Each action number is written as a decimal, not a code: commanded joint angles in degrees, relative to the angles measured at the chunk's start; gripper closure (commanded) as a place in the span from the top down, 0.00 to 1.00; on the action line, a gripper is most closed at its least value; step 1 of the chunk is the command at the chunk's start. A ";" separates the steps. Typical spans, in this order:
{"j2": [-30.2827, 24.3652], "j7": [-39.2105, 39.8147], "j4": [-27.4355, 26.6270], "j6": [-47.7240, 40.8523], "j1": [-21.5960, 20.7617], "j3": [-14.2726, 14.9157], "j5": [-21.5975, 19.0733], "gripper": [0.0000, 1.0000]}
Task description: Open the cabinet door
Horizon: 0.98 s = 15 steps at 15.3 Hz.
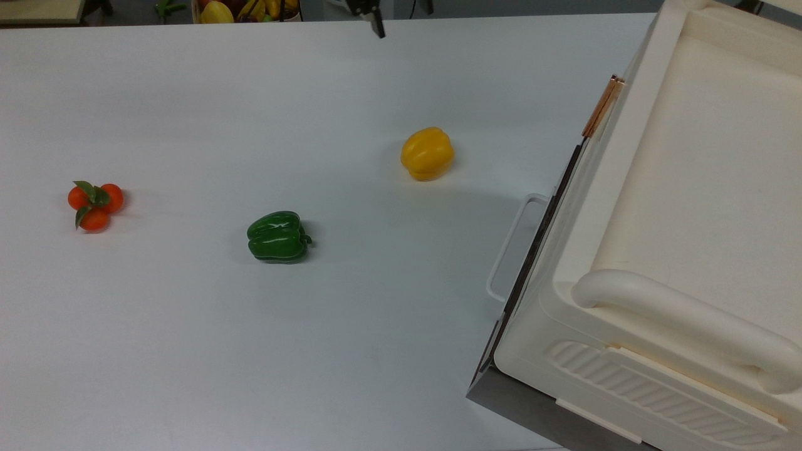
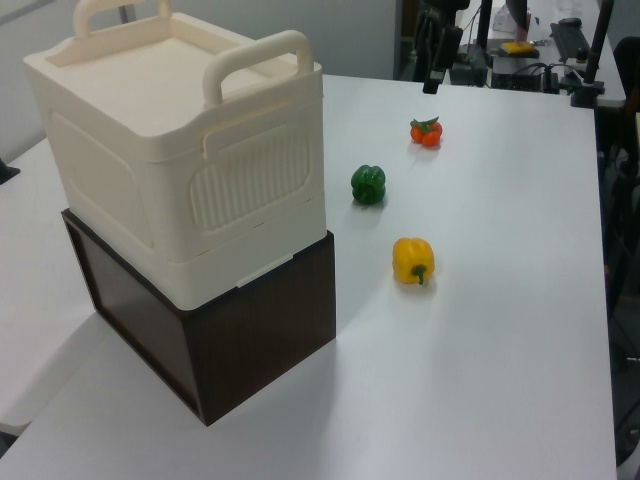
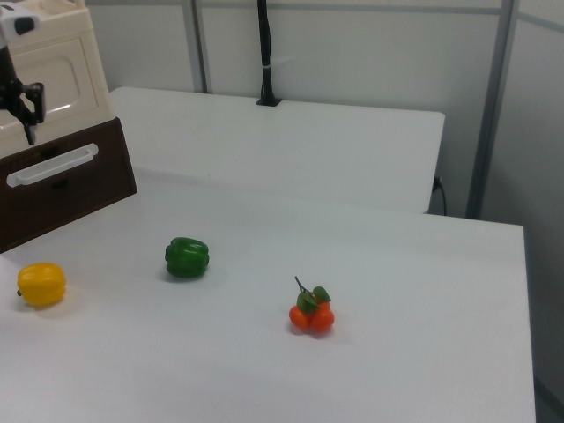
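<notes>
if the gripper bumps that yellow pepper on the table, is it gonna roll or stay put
The yellow pepper would probably wobble and roll a little rather than far: it is rounded but lobed, lying on its side on the smooth white table. Its glossy skin suggests it may slide. Nothing touches it, so nothing would stop it.

Black gripper [image 3: 26, 113] with slim dark fingers [image 1: 378, 25], white arm housing above with dark spot

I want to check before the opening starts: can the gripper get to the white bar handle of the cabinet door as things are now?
Probably yes. The gripper hangs above the table, and the white bar handle on the cabinet door has nothing in front of it. The yellow pepper lies low on the table, apart from the door.
</notes>
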<state>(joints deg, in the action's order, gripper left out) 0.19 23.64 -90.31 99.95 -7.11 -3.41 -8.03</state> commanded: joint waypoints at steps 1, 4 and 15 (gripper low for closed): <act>0.42 3.95 1.70 1.04 0.25 -3.43 -0.15 0.45; 2.44 5.45 4.43 1.12 -0.01 -5.63 -0.24 0.41; 7.89 13.27 7.34 16.32 -0.19 -12.31 -0.06 0.43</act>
<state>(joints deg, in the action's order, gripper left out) 6.24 33.73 -84.54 113.47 -7.12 -14.63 -8.03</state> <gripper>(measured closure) 0.573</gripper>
